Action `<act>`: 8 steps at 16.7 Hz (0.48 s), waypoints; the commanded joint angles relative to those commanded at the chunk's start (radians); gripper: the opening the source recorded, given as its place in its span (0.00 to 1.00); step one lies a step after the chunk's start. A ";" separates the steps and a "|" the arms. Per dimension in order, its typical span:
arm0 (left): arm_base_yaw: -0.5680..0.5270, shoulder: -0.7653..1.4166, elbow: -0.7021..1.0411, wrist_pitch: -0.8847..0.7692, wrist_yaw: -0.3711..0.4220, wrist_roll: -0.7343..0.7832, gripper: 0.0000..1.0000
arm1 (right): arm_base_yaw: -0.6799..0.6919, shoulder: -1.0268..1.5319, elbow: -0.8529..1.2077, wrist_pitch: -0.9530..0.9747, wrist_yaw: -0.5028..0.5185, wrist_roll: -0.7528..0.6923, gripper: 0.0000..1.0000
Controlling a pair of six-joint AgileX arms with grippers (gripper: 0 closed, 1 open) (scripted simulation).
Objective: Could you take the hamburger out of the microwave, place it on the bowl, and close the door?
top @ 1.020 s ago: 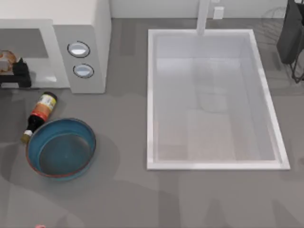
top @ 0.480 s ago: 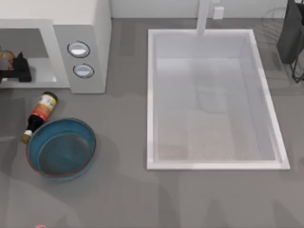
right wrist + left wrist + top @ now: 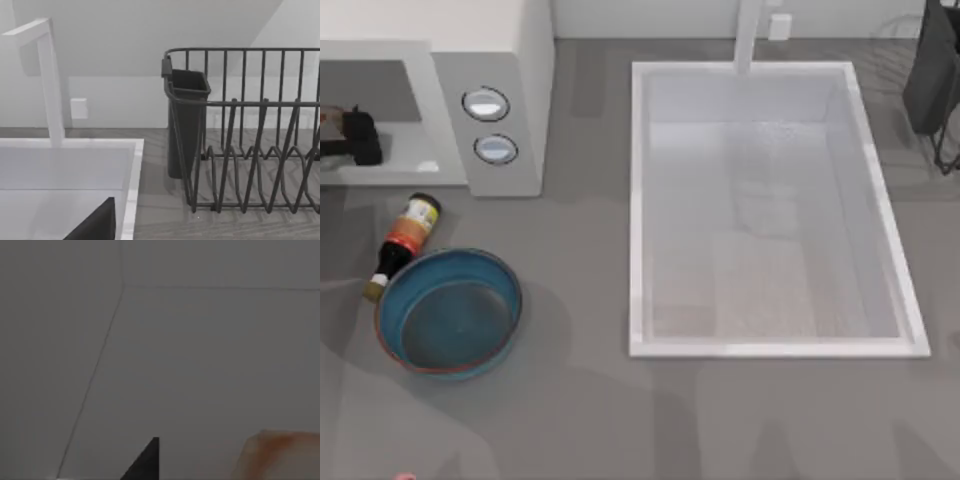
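The white microwave stands at the table's back left with its cavity open, two round knobs on its front panel. My left gripper is a black shape reaching into the cavity at the top view's left edge. In the left wrist view the hamburger shows as a pale corner with orange patches, close beside the gripper's dark tip against the grey cavity walls. The blue bowl with its reddish rim sits in front of the microwave with nothing in it. The door is out of view.
A bottle lies on its side between the microwave and the bowl, touching the bowl's rim. A large white sink with a faucet takes the middle and right. A dark dish rack stands at the back right, near my parked right gripper.
My left gripper has moved farther back and left inside the microwave cavity. The hamburger, seen beside it a second ago, has slipped almost off the top view's left edge.
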 joint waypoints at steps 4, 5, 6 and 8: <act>-0.020 0.160 0.316 -0.164 -0.018 -0.007 1.00 | 0.000 0.000 0.000 0.000 0.000 0.000 1.00; -0.025 0.195 0.381 -0.202 -0.022 -0.008 1.00 | 0.000 0.000 0.000 0.000 0.000 0.000 1.00; -0.029 0.226 0.437 -0.239 -0.026 -0.010 1.00 | 0.000 0.000 0.000 0.000 0.000 0.000 1.00; -0.036 0.272 0.515 -0.297 -0.032 -0.012 1.00 | 0.000 0.000 0.000 0.000 0.000 0.000 1.00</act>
